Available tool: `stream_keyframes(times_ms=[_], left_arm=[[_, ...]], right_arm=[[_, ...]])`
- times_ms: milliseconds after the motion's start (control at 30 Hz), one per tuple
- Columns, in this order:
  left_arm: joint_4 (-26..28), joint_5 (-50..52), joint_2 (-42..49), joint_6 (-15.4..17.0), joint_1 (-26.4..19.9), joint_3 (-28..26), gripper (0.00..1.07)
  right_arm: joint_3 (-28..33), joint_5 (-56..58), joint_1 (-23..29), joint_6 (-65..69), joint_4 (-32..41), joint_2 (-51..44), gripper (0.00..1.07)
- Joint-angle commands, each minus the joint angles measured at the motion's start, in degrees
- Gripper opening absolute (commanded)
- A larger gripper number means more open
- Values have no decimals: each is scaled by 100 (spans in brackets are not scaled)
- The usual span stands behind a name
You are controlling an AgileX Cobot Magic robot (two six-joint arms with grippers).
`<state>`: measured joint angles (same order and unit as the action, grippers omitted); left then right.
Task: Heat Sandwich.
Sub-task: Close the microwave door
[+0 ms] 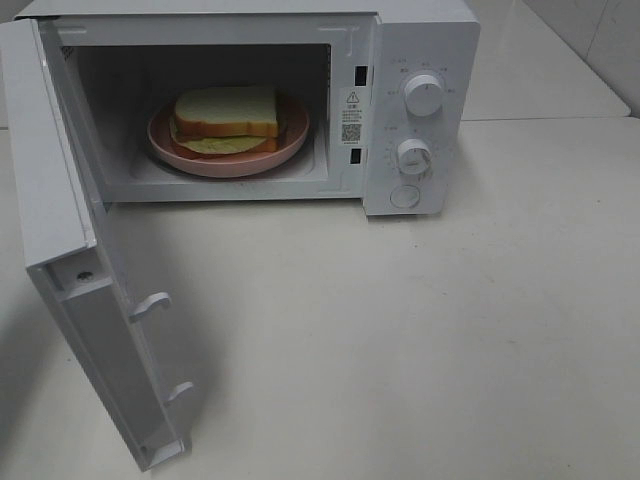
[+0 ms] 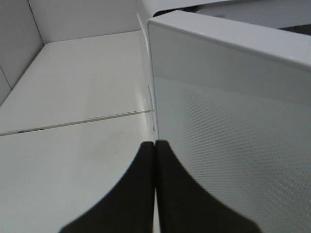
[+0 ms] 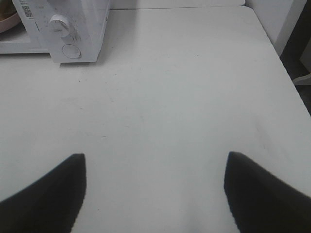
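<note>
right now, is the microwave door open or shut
Open. The microwave door stands wide out from the cavity, leaving the sandwich on its pink plate in plain sight inside.

High view down onto microwave (image 1: 440,50), left wrist close against its door (image 2: 233,126), right wrist farther, sharing dial (image 3: 57,21)

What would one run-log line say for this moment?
sandwich: on pink plate inside microwave | door: open | left gripper: shut, by door | right gripper: open, empty, over table

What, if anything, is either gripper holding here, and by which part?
Nothing is held. The left gripper is shut, empty, beside the open microwave door; the right gripper is open above the table.
</note>
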<state>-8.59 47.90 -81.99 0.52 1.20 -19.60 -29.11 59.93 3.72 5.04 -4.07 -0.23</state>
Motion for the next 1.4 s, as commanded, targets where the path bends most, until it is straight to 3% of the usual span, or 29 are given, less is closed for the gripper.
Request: stream_keyframes(times_ms=[33,200,367,700,1200,1400], left_arm=[[-258,435,-229,281,0,-6,0],[-825,710,-533,676,0,-17,0],[-1392,1060,-837,779,0,-109,0],[-1759,1175,-865,1008,29,-218,0],[-1564,900,-1186,1020,745,-699,0],[-1117,802,-1301,1003,1100,-882,0]], right_arm=[[11,-46,-46,-17,11,-149,75],[11,-46,-46,-29,11,-149,75],[11,-46,-46,-29,11,-149,75],[11,-46,-46,-29,11,-149,75],[11,-46,-46,-17,11,-149,75],[11,-46,-46,-17,11,-149,75]])
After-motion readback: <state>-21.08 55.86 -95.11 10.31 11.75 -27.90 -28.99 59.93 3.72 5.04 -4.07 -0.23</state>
